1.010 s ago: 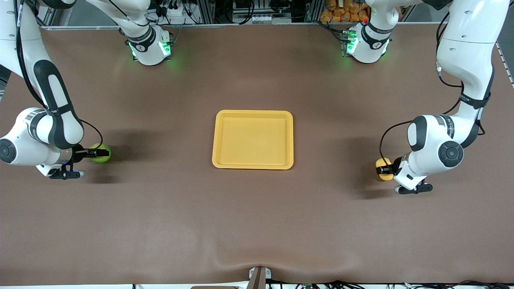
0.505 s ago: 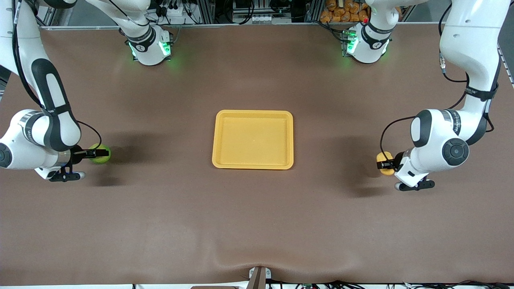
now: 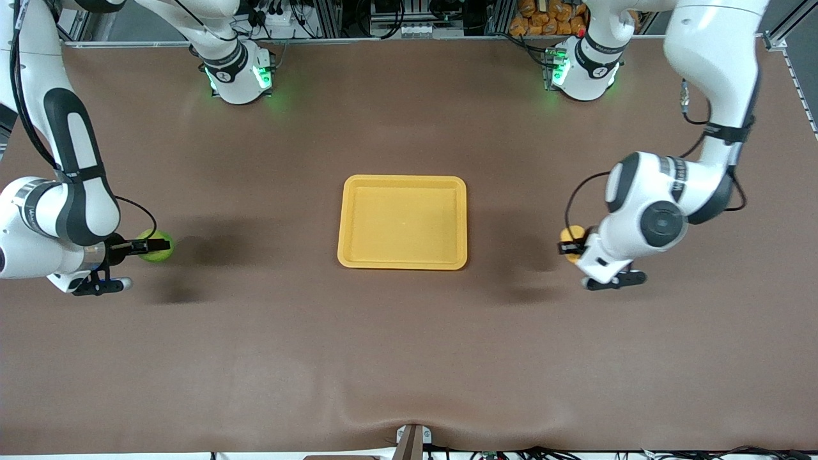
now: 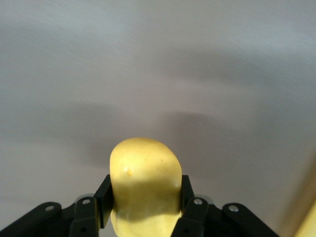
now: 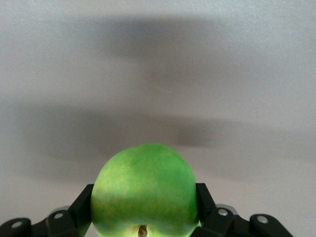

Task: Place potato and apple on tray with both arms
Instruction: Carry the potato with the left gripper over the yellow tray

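My left gripper is shut on the pale-yellow potato and holds it above the table between the tray and the left arm's end; the left wrist view shows the potato clamped between the fingers. My right gripper is shut on the green apple low over the table at the right arm's end; the right wrist view shows the apple between the fingers. The yellow-orange tray lies empty at the table's middle.
The brown table mat is bare around the tray. The two arm bases stand along the edge farthest from the front camera. A corner of the tray shows in the left wrist view.
My left gripper has lifted the potato and carried it toward the tray. My right gripper with the apple has shifted only slightly.
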